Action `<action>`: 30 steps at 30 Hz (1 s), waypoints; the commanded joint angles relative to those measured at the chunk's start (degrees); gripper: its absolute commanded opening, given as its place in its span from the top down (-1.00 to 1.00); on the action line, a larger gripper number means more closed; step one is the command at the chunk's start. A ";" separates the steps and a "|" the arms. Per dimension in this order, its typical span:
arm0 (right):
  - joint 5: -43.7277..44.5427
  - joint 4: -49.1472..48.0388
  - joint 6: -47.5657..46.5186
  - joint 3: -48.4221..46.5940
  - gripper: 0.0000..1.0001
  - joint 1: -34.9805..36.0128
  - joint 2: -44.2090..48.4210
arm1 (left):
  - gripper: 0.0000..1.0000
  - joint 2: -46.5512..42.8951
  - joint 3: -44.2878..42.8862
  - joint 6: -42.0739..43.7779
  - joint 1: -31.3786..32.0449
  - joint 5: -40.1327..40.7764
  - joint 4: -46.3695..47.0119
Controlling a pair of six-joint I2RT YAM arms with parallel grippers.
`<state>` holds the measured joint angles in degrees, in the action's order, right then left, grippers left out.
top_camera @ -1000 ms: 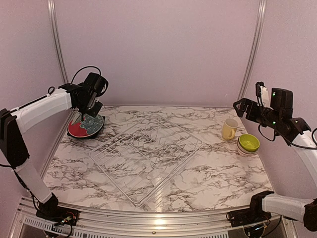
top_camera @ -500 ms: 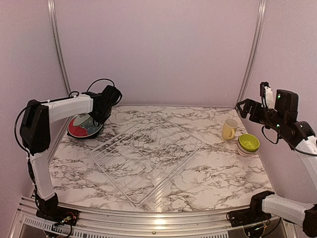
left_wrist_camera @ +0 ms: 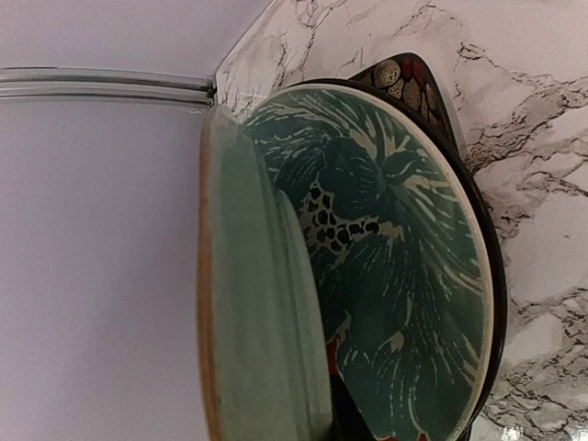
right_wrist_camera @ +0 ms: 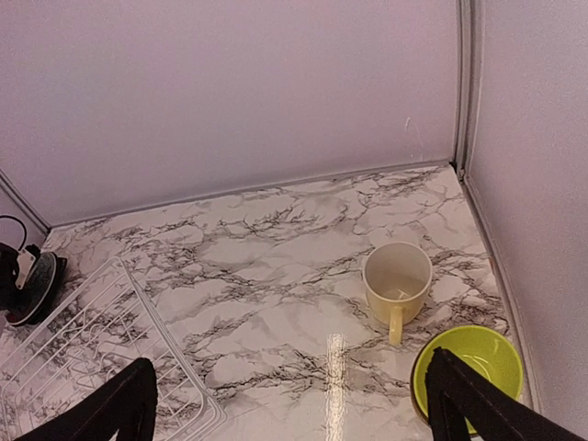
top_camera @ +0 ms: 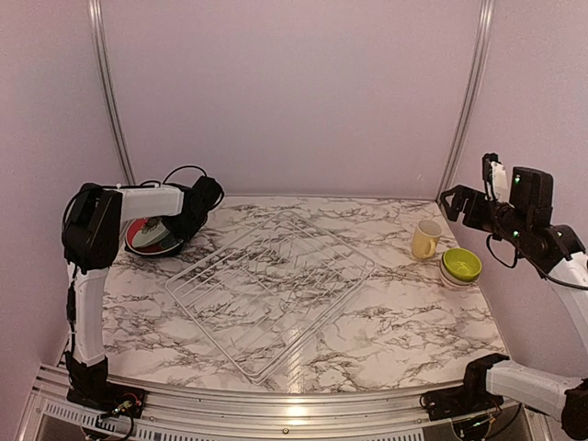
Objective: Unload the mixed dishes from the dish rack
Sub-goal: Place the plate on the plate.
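Note:
The white wire dish rack (top_camera: 271,280) lies flat mid-table with no dishes in it; its corner shows in the right wrist view (right_wrist_camera: 83,367). My left gripper (top_camera: 184,223) is low at the back left, shut on the pale grey-green plate (left_wrist_camera: 257,303), which sits against a green-patterned round plate (left_wrist_camera: 395,276) on a black squarish plate (left_wrist_camera: 418,83). Only one dark finger (left_wrist_camera: 344,418) shows. The plate stack (top_camera: 147,241) is beside the left wall. My right gripper (top_camera: 455,200) (right_wrist_camera: 299,413) is open and empty, high above the pale yellow mug (right_wrist_camera: 397,280) and lime-green bowl (right_wrist_camera: 469,367).
The mug (top_camera: 425,239) and lime-green bowl (top_camera: 461,265) stand near the right wall; the lime bowl rests in a whitish bowl (top_camera: 453,278). Lilac walls close the left, back and right. Bare marble lies between the rack and the mug.
My left gripper has come down from above the plate stack and now sits low against it. My right arm rose slightly, then stayed still.

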<state>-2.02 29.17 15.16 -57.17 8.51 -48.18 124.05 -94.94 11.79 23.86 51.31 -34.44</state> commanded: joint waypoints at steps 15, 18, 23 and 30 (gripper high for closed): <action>0.27 1.04 -0.15 -1.57 -0.97 0.01 0.99 | -0.67 -4.75 -0.73 -3.42 -1.00 -9.20 -6.34; 0.01 0.92 -0.06 -1.38 -0.97 0.01 0.72 | -0.81 -6.21 -0.37 -4.98 -1.89 -14.57 -7.40; -0.40 0.64 0.09 -1.55 -0.97 0.01 0.59 | -0.96 -8.78 0.58 -8.03 -5.64 -24.64 -7.80; -0.69 0.64 0.05 -2.05 -0.97 0.01 0.28 | -0.98 -12.48 4.20 -12.31 -12.59 -42.25 -6.22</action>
<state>-2.31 29.65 14.98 -57.17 8.49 -47.64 115.33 -93.03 3.46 15.18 21.47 -40.58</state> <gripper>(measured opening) 0.986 0.989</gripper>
